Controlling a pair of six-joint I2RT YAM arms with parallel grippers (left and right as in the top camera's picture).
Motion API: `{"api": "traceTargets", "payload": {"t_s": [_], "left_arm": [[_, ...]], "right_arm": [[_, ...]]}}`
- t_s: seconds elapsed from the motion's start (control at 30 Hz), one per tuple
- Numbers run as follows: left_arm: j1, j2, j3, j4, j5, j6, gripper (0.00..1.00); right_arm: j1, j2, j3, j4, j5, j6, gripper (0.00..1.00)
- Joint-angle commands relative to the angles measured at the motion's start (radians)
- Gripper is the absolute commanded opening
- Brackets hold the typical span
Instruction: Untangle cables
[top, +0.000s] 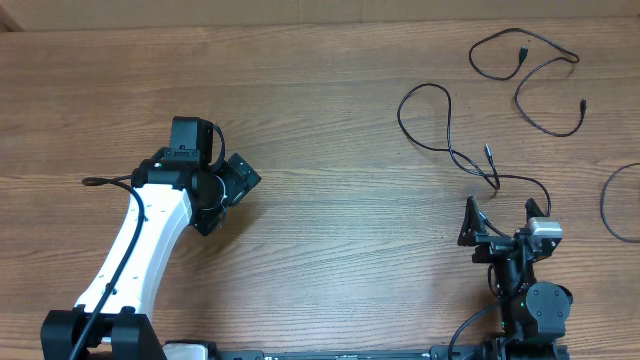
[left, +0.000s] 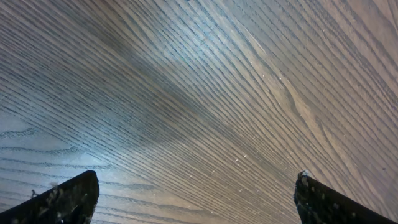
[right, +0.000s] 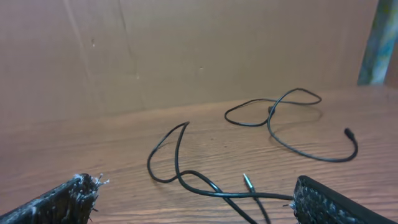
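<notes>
Two arms stand at a wooden surface (top: 330, 260). The left arm (top: 135, 245), white, reaches from the near left corner toward the middle. Its end effector (left: 196, 186) hangs over bare wood with the fingers wide apart and holds nothing. The right arm (top: 530, 305) is at the near edge, toward the right corner. Its end effector (top: 502, 215) is also fully spread and empty. Three thin black cables (right: 177, 158) lie in the right half. The nearest cable (top: 447, 110) loops just beyond the right end effector; whether it touches the fingers I cannot tell. The second cable (top: 517, 93) curls near the far right corner. The third cable (top: 603, 205) shows only as an arc at the right edge.
</notes>
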Motion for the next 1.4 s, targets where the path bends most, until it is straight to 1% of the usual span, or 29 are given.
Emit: {"api": "traceTargets", "payload": {"t_s": [0.0,0.93,1.03,1.07,1.1,1.13,1.17,1.23,1.3,1.37], "left_arm": [[-0.002,0.01,0.012,0.001,-0.01,0.011,1.0],[-0.002,0.01,0.012,0.001,-0.01,0.011,1.0],[-0.002,0.01,0.013,0.005,-0.037,0.012,1.0],[-0.002,0.01,0.012,0.006,-0.036,0.009,1.0],[-0.002,0.01,0.012,0.034,-0.033,-0.031,1.0],[-0.002,0.01,0.012,0.069,-0.035,-0.045,0.99],[-0.002,0.01,0.013,0.092,-0.027,-0.035,1.0],[0.005,0.004,0.013,0.142,0.003,0.033,1.0],[0.015,-0.009,0.013,0.162,0.029,0.09,0.99],[0.023,-0.041,0.013,0.161,0.024,0.133,0.99]], "right_arm": [[-0.002,-0.011,-0.011,0.004,-0.002,-0.079,1.0],[-0.002,-0.011,-0.011,0.005,-0.001,-0.079,1.0],[-0.002,-0.011,-0.011,0.005,-0.001,-0.079,1.0],[-0.002,-0.011,-0.011,0.005,-0.001,-0.079,1.0],[-0.002,-0.011,-0.011,0.005,-0.001,-0.079,1.0],[-0.002,-0.011,-0.011,0.005,-0.001,-0.079,1.0],[-0.002,-0.011,-0.011,0.005,-0.001,-0.079,1.0],[-0.002,-0.011,-0.011,0.005,-0.001,-0.079,1.0],[-0.002,-0.011,-0.011,0.005,-0.001,-0.079,1.0],[-0.002,-0.011,-0.011,0.005,-0.001,-0.079,1.0]]}}
